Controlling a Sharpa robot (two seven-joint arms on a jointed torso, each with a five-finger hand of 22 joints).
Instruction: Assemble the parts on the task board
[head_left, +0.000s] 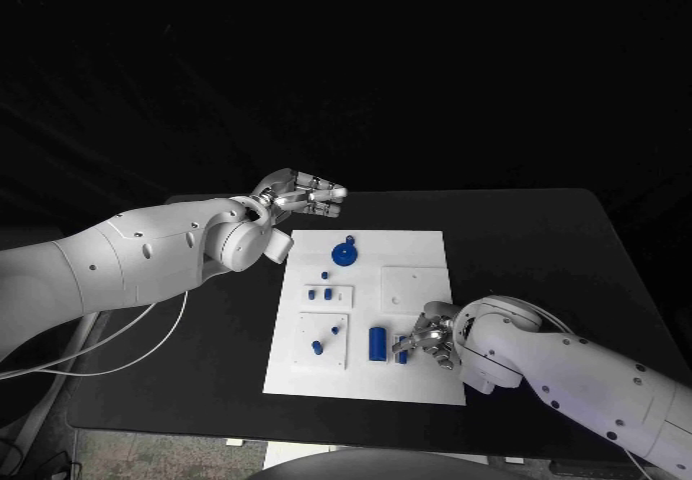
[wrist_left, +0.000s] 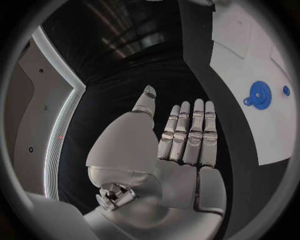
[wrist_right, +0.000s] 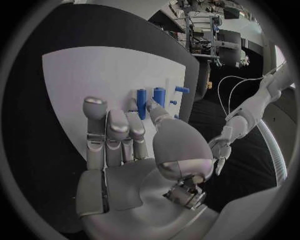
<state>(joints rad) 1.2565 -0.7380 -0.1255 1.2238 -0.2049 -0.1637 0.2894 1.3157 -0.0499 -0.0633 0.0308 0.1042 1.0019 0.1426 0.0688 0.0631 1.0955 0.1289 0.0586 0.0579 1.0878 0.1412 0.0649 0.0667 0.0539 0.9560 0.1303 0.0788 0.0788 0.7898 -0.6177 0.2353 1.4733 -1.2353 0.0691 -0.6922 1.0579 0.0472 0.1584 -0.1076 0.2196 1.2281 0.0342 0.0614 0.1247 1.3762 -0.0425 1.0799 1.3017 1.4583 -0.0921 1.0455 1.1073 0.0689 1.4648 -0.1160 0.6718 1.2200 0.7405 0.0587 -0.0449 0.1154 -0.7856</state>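
The left hand (head_left: 300, 194) hangs over the black table (head_left: 548, 250) just off the far left corner of the task board (head_left: 418, 250), apart from it. In the left wrist view its fingers (wrist_left: 187, 132) lie straight and side by side, the thumb out to one side, nothing in them — an empty, flat hand.

On the board, the left column holds a small raised plate with short blue pegs (head_left: 327, 294) standing in it, and nearer the robot a second plate with 2 more blue parts (head_left: 326, 338). Toward the far edge lies a round blue disc (head_left: 345, 253) with a small blue piece just beyond it. Right of centre sits a plain white square plate (head_left: 408, 285).

Near the front edge lies a blue cylinder (head_left: 379, 343); just right of it, the right hand (head_left: 431, 340) is low over the board. In the right wrist view its fingers (wrist_right: 109, 132) reach toward 2 blue cylinders (wrist_right: 150, 100) lying on their sides — whether the thumb tip touches one, I cannot tell.
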